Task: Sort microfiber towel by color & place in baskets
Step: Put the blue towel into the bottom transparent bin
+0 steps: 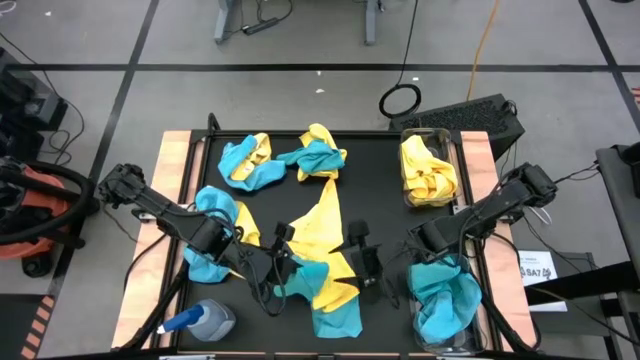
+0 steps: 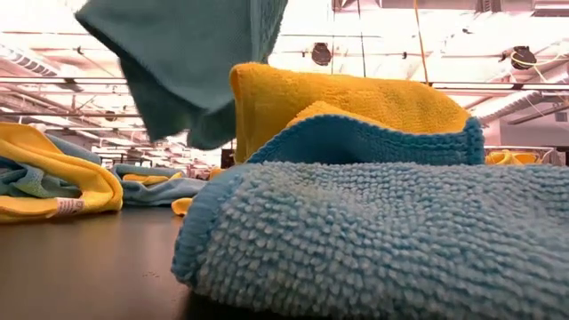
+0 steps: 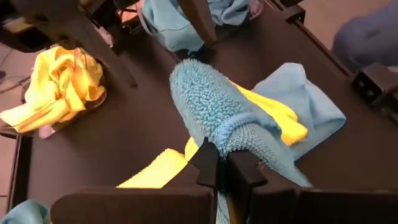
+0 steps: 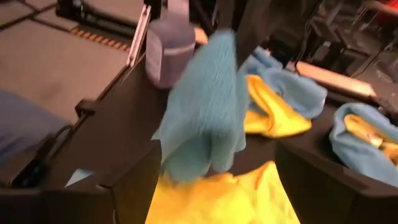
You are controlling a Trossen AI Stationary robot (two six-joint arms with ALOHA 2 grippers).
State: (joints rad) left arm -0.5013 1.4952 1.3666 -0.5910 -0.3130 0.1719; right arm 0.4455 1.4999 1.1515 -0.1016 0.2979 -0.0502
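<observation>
From up top, your left claw (image 1: pixel 285 262) sits over the middle of the black desk (image 1: pixel 375 180), clenched on a teal towel (image 1: pixel 300 278) down at the near edge. Your right claw (image 1: pixel 362 255) is just beside it, past a long yellow towel (image 1: pixel 325 225); its fingers look spread, with nothing pinched between them that I can make out. One clear basket (image 1: pixel 408 190) at the far right holds yellow cloths (image 1: pixel 428 168), the other basket (image 1: pixel 478 330) at the near right holds teal cloths (image 1: pixel 445 300). More mixed yellow and teal piles sit along the far and left side, and a spray bottle (image 1: pixel 205 320) stands at the near left corner.

At desk level you get a teal towel (image 2: pixel 391 236) filling the foreground, a yellow one (image 2: pixel 347 102) behind it, and another teal cloth (image 2: pixel 182 62) hanging in from above.

In your left wrist cam, the fingers (image 3: pixel 208 165) are pressed together on a bunched teal towel (image 3: pixel 214 106).

In your right wrist cam, a teal towel (image 4: pixel 205 109) hangs right in front, the bottle (image 4: pixel 169 43) behind it. The fingers there are spread open.
</observation>
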